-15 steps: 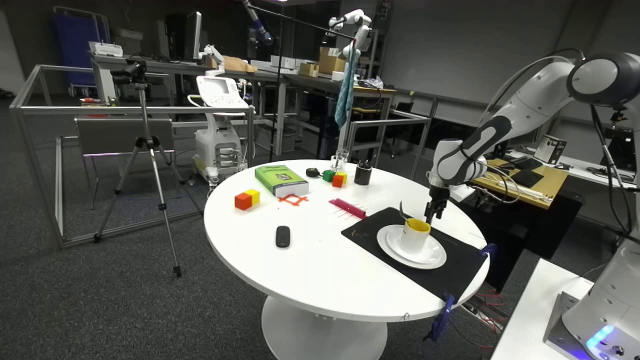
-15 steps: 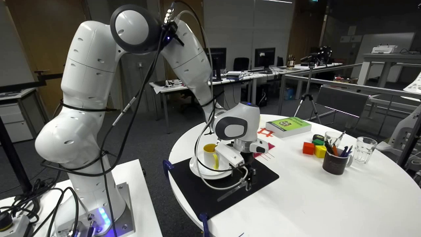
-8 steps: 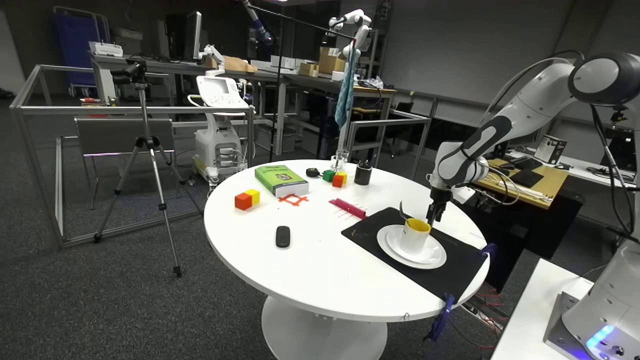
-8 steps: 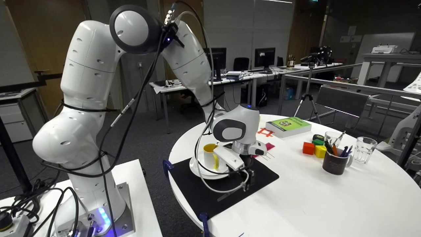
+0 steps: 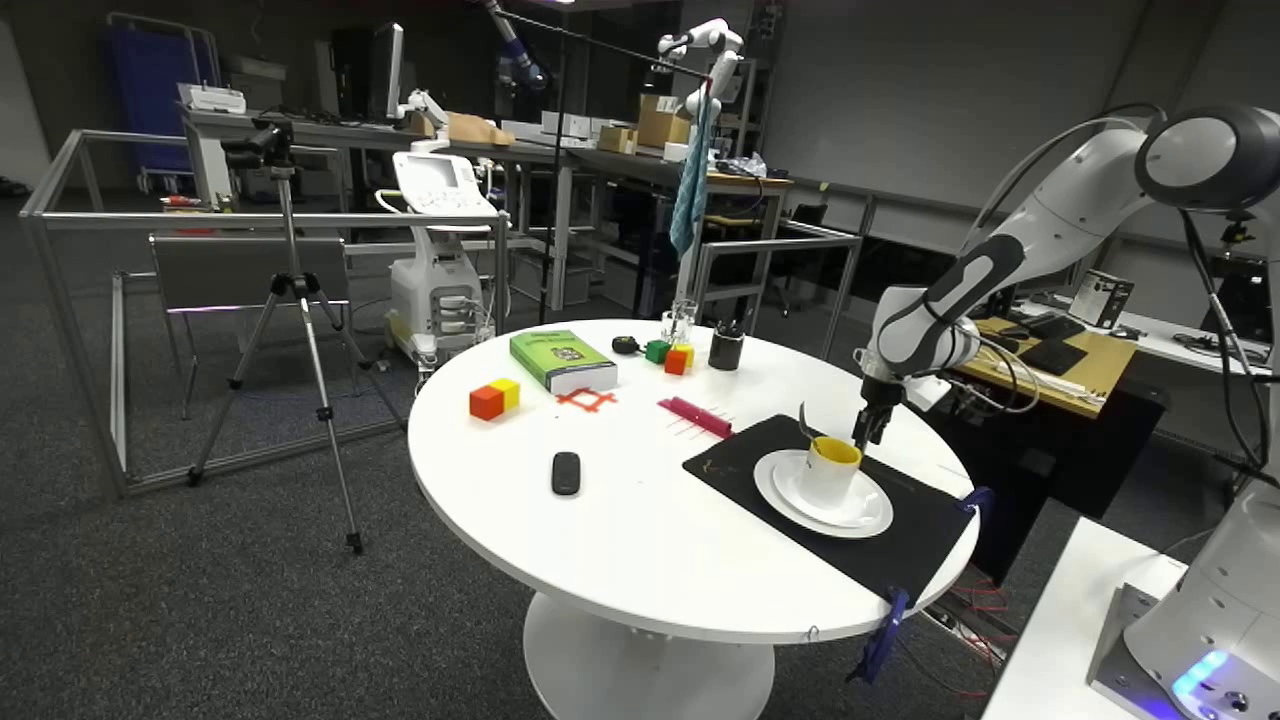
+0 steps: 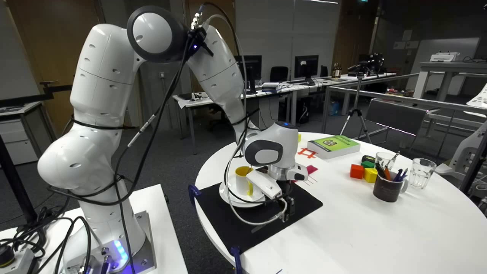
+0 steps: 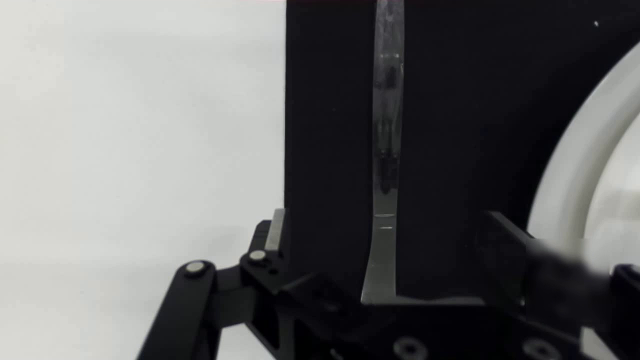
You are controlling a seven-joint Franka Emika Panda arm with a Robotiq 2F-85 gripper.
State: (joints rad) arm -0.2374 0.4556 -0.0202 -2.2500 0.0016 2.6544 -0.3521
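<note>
Up close, the wrist view shows a slim knife (image 7: 386, 150) of smooth, shiny metal, flat on a straight-edged black mat (image 7: 327, 125) and slightly widened at its visible near end. The dark fingers (image 7: 275, 232) stand wide apart, a pale strip on the left one, with the knife in the gap between them and clear of both. Beyond the right finger curve the glossy rims of stacked white plates (image 7: 565, 165); to the left stretches the matte white desk (image 7: 140, 125).

In an exterior view, that desk is a round slab on a pedestal (image 5: 650, 660). A smooth cup (image 5: 828, 480), white outside and yellow within, stands upright on the plates, a thin utensil (image 5: 804, 424) leaning in it; a thick green book (image 5: 560, 355) lies farther off to the left. From the right, the white arm (image 5: 1080, 190) slopes down, the fingers pointing downward on the far side of the cup.

In an exterior view, the arm rises from its base (image 6: 102, 232) at the left, bends at a high, rounded elbow (image 6: 154, 32) and slants down to the right, with the fingers low over the mat. The knife shows partly, near and left of them.
</note>
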